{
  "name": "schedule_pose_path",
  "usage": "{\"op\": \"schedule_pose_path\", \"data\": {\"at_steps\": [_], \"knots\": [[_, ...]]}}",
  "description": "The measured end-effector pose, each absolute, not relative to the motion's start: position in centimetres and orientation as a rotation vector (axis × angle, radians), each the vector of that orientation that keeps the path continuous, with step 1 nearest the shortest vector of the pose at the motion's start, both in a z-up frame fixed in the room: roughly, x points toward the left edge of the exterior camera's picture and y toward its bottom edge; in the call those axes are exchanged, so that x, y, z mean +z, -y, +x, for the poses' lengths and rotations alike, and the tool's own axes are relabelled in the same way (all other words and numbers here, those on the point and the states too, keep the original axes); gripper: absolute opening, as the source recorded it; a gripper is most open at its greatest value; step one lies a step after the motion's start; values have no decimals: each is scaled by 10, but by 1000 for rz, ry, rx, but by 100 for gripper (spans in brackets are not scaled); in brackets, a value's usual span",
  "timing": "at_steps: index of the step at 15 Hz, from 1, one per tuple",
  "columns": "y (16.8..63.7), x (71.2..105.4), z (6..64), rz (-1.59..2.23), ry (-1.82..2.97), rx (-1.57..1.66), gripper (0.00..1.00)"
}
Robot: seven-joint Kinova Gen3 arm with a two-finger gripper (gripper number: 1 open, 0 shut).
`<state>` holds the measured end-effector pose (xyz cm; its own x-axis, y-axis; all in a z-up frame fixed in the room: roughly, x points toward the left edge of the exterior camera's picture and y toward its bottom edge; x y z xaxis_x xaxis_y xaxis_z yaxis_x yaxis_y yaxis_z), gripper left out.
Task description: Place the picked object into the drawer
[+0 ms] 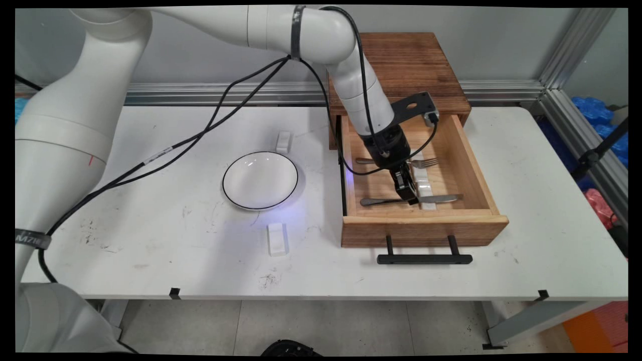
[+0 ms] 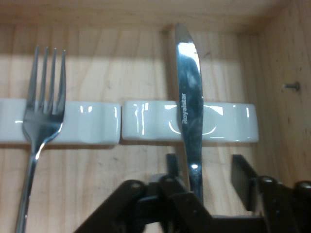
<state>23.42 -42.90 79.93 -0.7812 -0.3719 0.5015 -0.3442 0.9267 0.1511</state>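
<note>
My gripper [image 1: 412, 196] reaches down into the open wooden drawer [image 1: 424, 228]. It is open, its two fingers standing on either side of the handle of a steel knife [image 1: 441, 198]. In the hand view the knife [image 2: 187, 87] runs up between the fingers [image 2: 241, 177], closer to the left one, with its blade across a white ceramic rest [image 2: 228, 122]. A fork [image 2: 43, 104] lies to its left with its tines on a second white rest [image 2: 90, 124]. In the main view the fork [image 1: 425, 162] lies further back in the drawer.
The drawer juts from a wooden cabinet [image 1: 406, 65] and has a black bar handle [image 1: 424, 258] in front. A white black-rimmed bowl [image 1: 260, 179] sits at mid-table, with one white rest [image 1: 283, 141] behind it and another [image 1: 277, 238] in front.
</note>
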Motion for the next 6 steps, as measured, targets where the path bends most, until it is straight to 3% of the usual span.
{"op": "schedule_pose_path", "data": {"at_steps": [6], "knots": [[429,799,234,507,2542,-66,100]]}}
